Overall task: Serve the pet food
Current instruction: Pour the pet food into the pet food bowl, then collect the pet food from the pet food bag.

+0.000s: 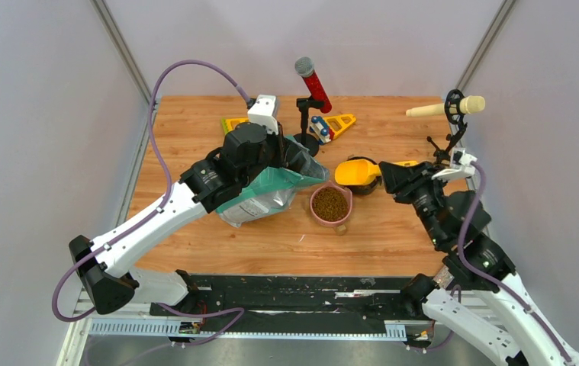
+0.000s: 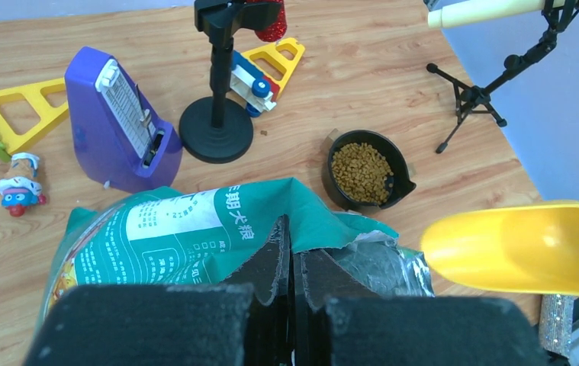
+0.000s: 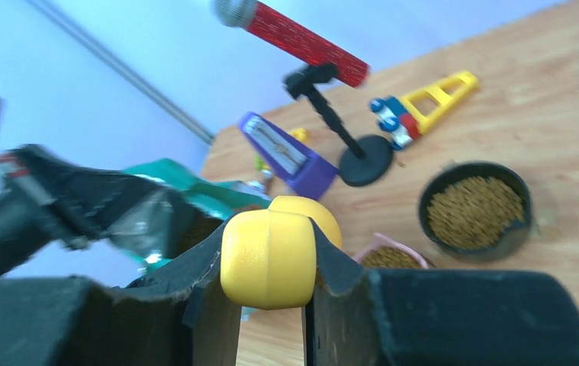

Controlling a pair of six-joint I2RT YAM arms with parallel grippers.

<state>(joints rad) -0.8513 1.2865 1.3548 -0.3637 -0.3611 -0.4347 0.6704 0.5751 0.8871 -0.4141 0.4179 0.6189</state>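
Observation:
The teal bag (image 1: 259,194) with a white label lies on the table, its mouth facing right. My left gripper (image 1: 300,162) is shut on the bag's upper edge and holds the mouth open; the left wrist view shows my fingers pinching the teal edge (image 2: 292,244) above the foil lining. My right gripper (image 1: 387,174) is shut on the handle of the yellow scoop (image 1: 355,171), which hovers right of the bag mouth. Brown kibble (image 1: 330,203) fills a pink bowl (image 1: 318,216). More kibble fills a black bowl (image 2: 362,169). The scoop handle (image 3: 269,259) sits between my right fingers.
A red microphone on a black stand (image 1: 313,84) stands behind the bowls. A cream microphone on a tripod (image 1: 446,108) is at the far right. A purple metronome (image 2: 118,122), yellow triangle toys (image 2: 11,114) and a small figure (image 2: 17,191) lie behind the bag.

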